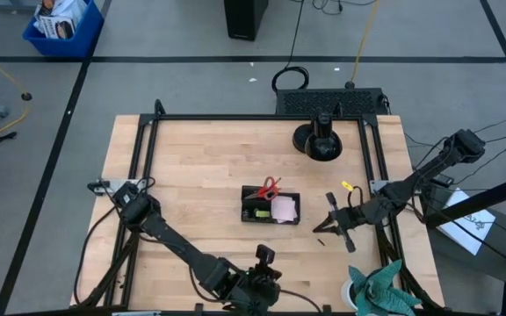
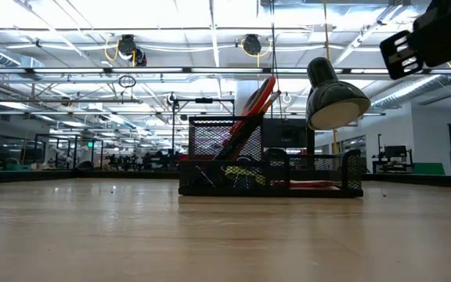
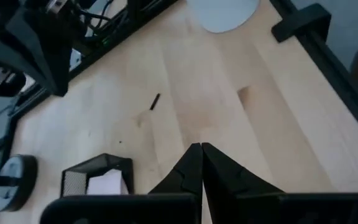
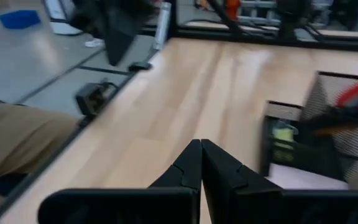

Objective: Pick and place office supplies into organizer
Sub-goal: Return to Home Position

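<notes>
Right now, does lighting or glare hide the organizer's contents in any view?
High view: even light; the organizer reads plainly, red scissors and pink pad inside. Low view: bright ceiling lights behind leave its mesh backlit and dark. Left wrist view: glare washes the table pale. Right wrist view: soft, even light, no glare.

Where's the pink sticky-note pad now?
In the high view, the pink square sticky-note pad lies inside the black mesh desk organizer, at its right end, beside the red-handled scissors.

Left pincer (image 3: 201,148) and right pincer (image 4: 201,144) both closed.
</notes>
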Tool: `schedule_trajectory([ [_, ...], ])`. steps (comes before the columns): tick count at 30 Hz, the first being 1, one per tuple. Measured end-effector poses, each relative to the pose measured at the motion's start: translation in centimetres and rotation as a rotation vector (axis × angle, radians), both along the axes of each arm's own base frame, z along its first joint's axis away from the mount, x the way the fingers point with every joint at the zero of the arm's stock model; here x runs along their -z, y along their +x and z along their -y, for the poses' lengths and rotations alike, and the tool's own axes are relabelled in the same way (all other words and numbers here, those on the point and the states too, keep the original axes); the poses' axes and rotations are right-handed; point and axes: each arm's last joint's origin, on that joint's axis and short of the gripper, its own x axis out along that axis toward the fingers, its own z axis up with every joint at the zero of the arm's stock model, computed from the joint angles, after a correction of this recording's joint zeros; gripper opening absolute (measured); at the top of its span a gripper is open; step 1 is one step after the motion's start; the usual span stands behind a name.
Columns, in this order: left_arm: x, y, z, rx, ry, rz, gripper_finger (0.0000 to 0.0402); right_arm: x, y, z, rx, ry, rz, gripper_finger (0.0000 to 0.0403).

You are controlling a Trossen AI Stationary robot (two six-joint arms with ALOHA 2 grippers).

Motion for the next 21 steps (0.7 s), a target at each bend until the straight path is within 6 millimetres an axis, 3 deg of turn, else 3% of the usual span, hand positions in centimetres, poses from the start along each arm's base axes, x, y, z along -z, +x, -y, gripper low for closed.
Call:
schedule_trajectory([
  [9,0.4,-1.2,0.3,-0.083,0.103,-0.009,0.0003,1.9,1.3,1.5,0.071,-0.038,-0.144,0.0],
  [21,0.7,-1.5,-0.3,-0.117,0.148,-0.043,0.0006,4.4,4.6,-0.3,0.05,-0.119,-0.29,0.0],
])
